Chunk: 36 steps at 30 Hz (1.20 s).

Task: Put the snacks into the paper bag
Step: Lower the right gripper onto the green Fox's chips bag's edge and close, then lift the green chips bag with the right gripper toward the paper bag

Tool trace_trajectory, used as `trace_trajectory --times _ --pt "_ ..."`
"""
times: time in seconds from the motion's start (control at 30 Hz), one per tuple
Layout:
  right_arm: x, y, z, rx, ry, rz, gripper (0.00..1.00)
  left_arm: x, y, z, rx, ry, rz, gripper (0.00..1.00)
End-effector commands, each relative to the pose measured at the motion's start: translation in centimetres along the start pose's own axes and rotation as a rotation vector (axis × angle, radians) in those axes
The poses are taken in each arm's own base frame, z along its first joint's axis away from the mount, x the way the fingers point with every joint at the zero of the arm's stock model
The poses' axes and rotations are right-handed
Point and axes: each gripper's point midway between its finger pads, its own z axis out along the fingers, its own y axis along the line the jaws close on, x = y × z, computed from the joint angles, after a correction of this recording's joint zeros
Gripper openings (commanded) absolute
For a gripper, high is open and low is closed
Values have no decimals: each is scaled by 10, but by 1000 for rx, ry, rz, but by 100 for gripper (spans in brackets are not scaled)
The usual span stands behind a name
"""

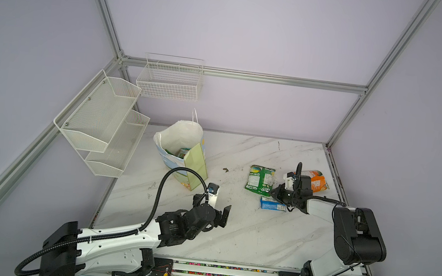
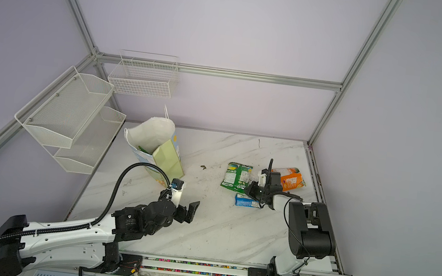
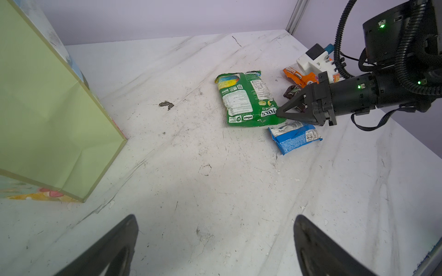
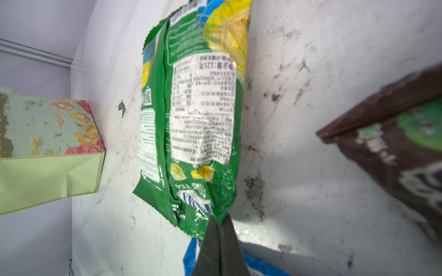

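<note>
A green packet (image 1: 260, 179) (image 4: 198, 107) lies flat on the marble table, right of centre. My right gripper (image 1: 272, 193) (image 4: 218, 222) is shut on its near corner, and the foil is pinched up between the fingers. A small blue packet (image 1: 273, 204) (image 3: 295, 137) lies just below that gripper. An orange packet (image 1: 317, 180) sits behind the right wrist, with a dark bar wrapper (image 3: 291, 90) (image 4: 394, 143) beside it. The paper bag (image 1: 183, 151) (image 3: 47, 107) stands upright at the back left with packets (image 1: 182, 152) inside. My left gripper (image 1: 224, 216) (image 3: 215, 217) hovers open and empty over bare table.
Two white wire baskets (image 1: 101, 121) (image 1: 169, 80) hang on the left and back walls above the bag. A small dark scrap (image 1: 225, 169) lies between the bag and the green packet. An aluminium post (image 1: 337, 135) marks the table's far right corner.
</note>
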Motion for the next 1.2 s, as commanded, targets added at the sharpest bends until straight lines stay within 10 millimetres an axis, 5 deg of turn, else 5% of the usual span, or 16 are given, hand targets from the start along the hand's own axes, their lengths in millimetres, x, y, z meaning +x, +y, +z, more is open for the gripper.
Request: trace_trajectory --times 0.0,0.3,0.6,1.17 --pt "-16 16 -16 -4 -45 -45 0 11 11 -1 -24 -7 -18 100" --pt "-51 49 -60 118 -170 -169 0 13 6 4 -25 12 4 100" --pt "-85 116 -110 176 -313 -326 0 18 6 7 -31 25 15 100" --pt "-91 210 -136 224 -407 -536 0 22 12 5 -38 24 9 100"
